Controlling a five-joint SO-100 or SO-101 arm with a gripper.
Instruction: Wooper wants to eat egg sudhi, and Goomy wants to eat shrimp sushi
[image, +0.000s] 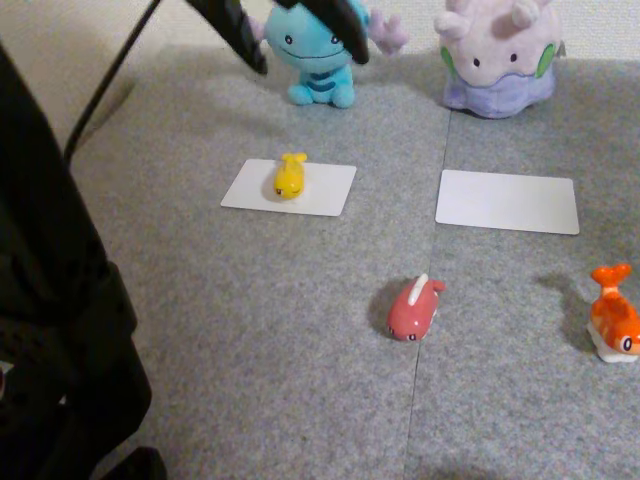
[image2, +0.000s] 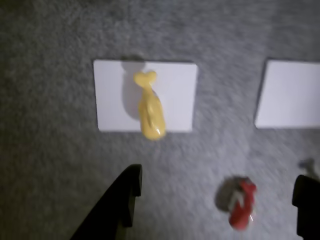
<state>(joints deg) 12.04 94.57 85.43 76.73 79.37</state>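
Egg sudhi (image: 290, 177) on left white card (image: 330, 190), right card (image: 507, 201) seemingly bare; gripper (image2: 215, 192) spread, empty.

Colours, other view: blue plush (image: 318, 52), upper centre, light blue with dark belly stripes and purple gills. Lavender plush (image: 500, 58), upper right, green cheek patches, darker purple base. Yellow toy (image: 289, 177) on white card (image: 325, 190). Pink-red toy (image: 414, 309), white fin. Orange toy (image: 612, 325), white base. Grey carpet (image: 250, 320).

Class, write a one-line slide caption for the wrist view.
Small yellow fish-shaped toy lies on a white card; the open hand hovers above grey carpet.
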